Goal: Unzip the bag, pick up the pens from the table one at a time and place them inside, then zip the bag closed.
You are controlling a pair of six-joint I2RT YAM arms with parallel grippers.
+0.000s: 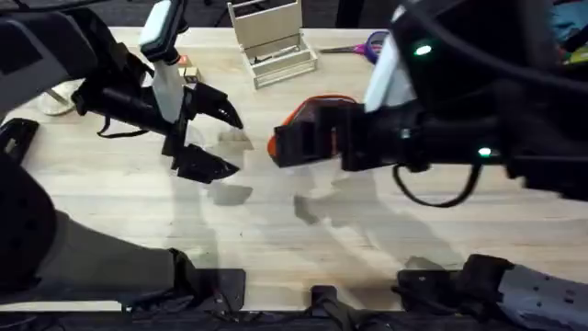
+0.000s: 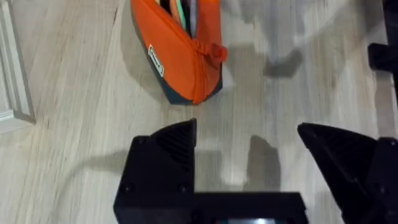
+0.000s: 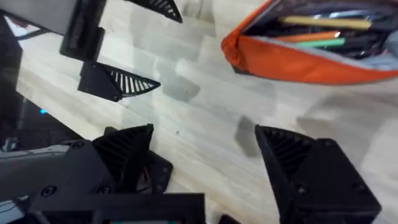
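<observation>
While both arms hover over counter point(image 1: 276, 230), bag point(image 2: 180, 53) lies on it mid-counter, unzipped, mouth gaping. Right arm, large and dark, covers most of bag from above; right jaws point(image 3: 205, 162) spread wide, empty, just short of bag's end. Left jaws point(image 1: 207, 138) also wide apart, empty, near bag's other side. Pens point(image 3: 317, 34) inside bag: orange and green among others.

My right arm hides most of the soft orange fabric pouch point(image 1: 312, 108); purple-handled scissors point(image 1: 371, 44) show partly.
</observation>
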